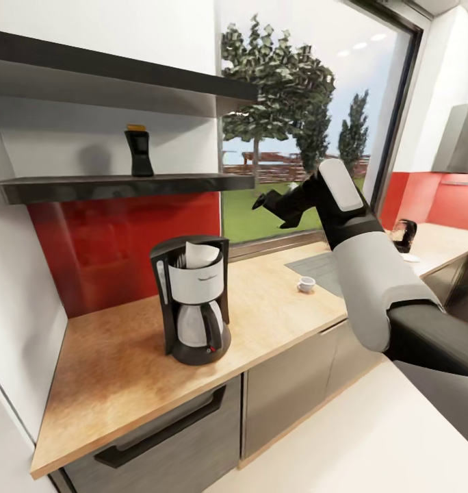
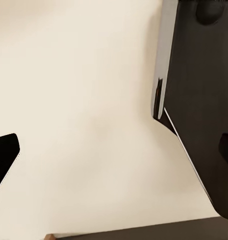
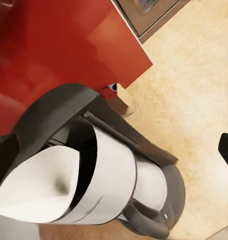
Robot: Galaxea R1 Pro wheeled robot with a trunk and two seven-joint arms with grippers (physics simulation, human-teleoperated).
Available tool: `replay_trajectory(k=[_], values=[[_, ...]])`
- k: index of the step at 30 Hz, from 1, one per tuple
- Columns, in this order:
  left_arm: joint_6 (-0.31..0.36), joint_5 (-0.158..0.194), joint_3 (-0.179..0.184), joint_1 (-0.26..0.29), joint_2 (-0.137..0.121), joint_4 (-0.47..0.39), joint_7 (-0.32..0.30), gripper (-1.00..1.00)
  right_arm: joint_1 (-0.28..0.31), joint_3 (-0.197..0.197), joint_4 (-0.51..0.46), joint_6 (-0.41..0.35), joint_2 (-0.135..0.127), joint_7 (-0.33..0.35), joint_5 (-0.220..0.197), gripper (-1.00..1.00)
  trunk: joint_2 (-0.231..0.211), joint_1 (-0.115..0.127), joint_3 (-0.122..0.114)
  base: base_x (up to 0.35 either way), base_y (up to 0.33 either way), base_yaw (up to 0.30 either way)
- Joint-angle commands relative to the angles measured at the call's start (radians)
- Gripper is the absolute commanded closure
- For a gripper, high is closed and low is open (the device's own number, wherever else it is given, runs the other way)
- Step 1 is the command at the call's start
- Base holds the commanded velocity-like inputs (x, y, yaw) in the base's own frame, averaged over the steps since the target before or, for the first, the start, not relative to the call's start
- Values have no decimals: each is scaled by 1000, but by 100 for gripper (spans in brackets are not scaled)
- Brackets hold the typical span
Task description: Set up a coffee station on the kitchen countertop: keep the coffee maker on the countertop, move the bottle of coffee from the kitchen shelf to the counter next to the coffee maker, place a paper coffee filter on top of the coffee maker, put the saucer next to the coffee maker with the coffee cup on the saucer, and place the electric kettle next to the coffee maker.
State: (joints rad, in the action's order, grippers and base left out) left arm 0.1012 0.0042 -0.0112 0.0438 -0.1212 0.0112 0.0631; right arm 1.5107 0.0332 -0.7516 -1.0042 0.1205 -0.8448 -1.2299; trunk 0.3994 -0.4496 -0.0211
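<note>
So the coffee maker (image 1: 191,300) sits near-left on the kitchen countertop (image 1: 118,383) with the paper coffee filter (image 1: 200,255) poking out its top; farther right there's the coffee cup (image 1: 306,284), and the electric kettle (image 1: 404,235) way off right; the bottle of coffee (image 1: 139,152) is up on the kitchen shelf (image 1: 124,185); right gripper (image 1: 265,200) hangs raised by the window, can't tell if it's open or clenched.
</note>
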Motion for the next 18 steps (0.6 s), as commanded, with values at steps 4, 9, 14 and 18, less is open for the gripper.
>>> replay_trajectory(k=[4, 9, 14, 18], values=[[1, 0, -1, 1, 0, 1, 2, -100, -5, 3, 15, -3, -8, -11, -3, -100, 1, 0, -3, 0, -1, -221], [0, 0, -1, 1, 2, 0, 2, -100, -71, 4, 38, -2, -65, -11, 34, -100, 1, 0, -7, 0, 0, -221], [-1, 0, 0, 1, 4, -2, 2, -100, -153, 4, 42, -1, -114, -11, 129, -100, 1, 0, -8, 0, 0, -159], [-1, -1, 0, 1, 4, -3, 1, -100, -229, 4, 43, -1, -139, -10, 198, -100, 1, 0, -8, 0, 0, -42]])
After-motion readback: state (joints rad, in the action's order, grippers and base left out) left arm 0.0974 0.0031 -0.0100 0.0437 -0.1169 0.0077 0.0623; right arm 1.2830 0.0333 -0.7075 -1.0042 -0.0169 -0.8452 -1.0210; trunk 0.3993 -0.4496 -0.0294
